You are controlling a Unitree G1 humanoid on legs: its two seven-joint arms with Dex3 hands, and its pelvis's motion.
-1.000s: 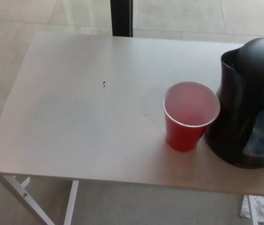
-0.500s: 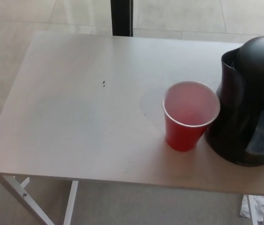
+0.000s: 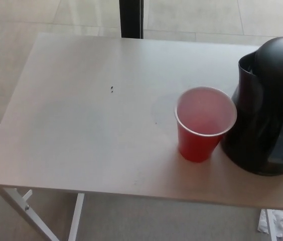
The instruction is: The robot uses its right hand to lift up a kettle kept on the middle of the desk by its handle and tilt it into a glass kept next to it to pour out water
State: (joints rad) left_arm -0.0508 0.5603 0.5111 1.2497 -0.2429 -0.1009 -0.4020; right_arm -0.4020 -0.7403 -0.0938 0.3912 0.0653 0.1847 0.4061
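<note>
Left to right: pale desk [image 3: 81, 125] bearing two small dark specks [image 3: 112, 90], a red cup [image 3: 204, 123] standing upright right of centre, and a black kettle [image 3: 269, 105] just beside it at the right edge, partly cut off; neither robot hand visible, state undeterminable.

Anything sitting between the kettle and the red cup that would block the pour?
Nothing visible. The black kettle stands directly beside the red cup, on its right in the picture, with no object between them. Neither hand shows in the view.
</note>
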